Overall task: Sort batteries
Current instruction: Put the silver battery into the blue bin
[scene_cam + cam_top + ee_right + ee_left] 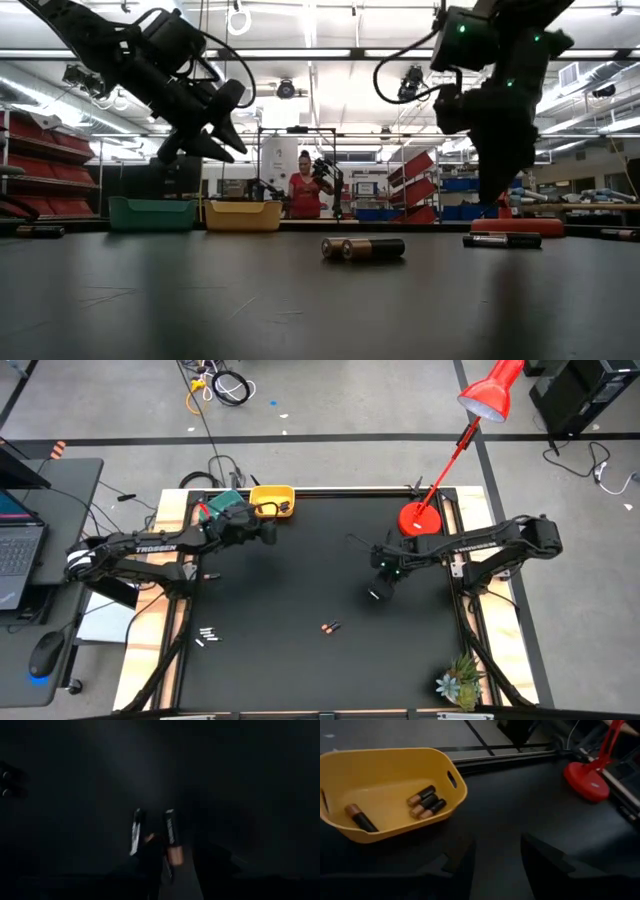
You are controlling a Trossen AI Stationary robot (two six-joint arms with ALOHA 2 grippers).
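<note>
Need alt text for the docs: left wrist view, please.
A yellow bowl on the black table holds four dark batteries with copper ends, three side by side and one apart. The left claw hangs open and empty beside the bowl; a red lamp base stands farther off.

1. Two batteries (170, 837) lie side by side on the dark table (240, 780).
2. One shows a copper-orange end.
3. The right gripper (172, 862) hangs right over them, fingers (150, 857) parted.
</note>
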